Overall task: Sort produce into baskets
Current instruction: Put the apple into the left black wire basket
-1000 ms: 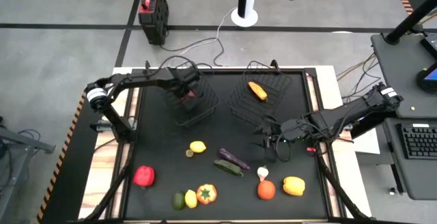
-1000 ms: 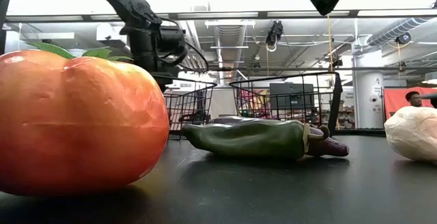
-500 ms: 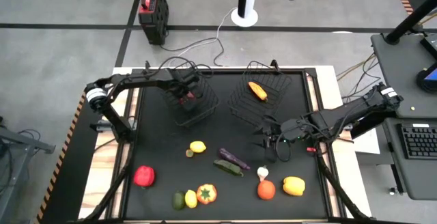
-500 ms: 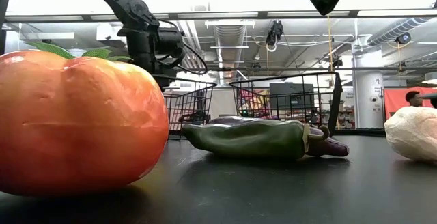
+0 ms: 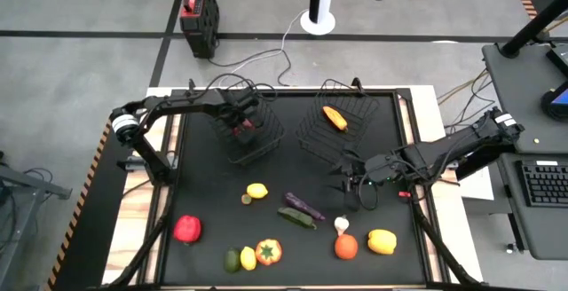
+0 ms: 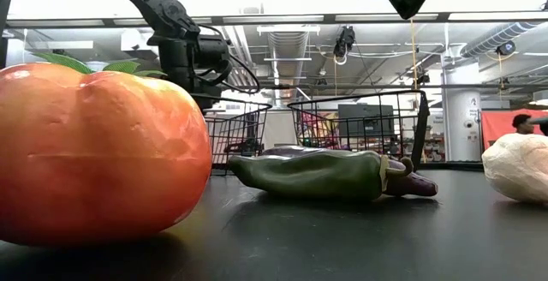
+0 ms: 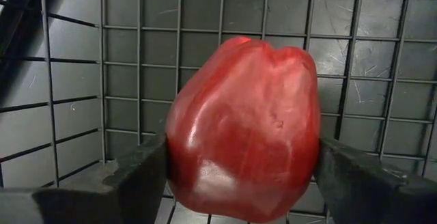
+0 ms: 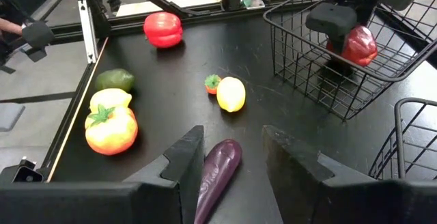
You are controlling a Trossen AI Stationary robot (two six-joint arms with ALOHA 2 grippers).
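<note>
The red pepper (image 7: 243, 128) is shiny, smooth and round, with a dent at its top. The left gripper (image 5: 241, 122) squeezes it between its two fingers (image 7: 140, 176), inside the left basket (image 5: 266, 140). The right basket (image 5: 312, 131) has an orange carrot (image 5: 335, 118) in it. The right gripper (image 8: 232, 157) hangs high over the black worktop (image 5: 213, 202), above a purple eggplant (image 8: 217, 169). Its fingers are apart and hold nothing.
</note>
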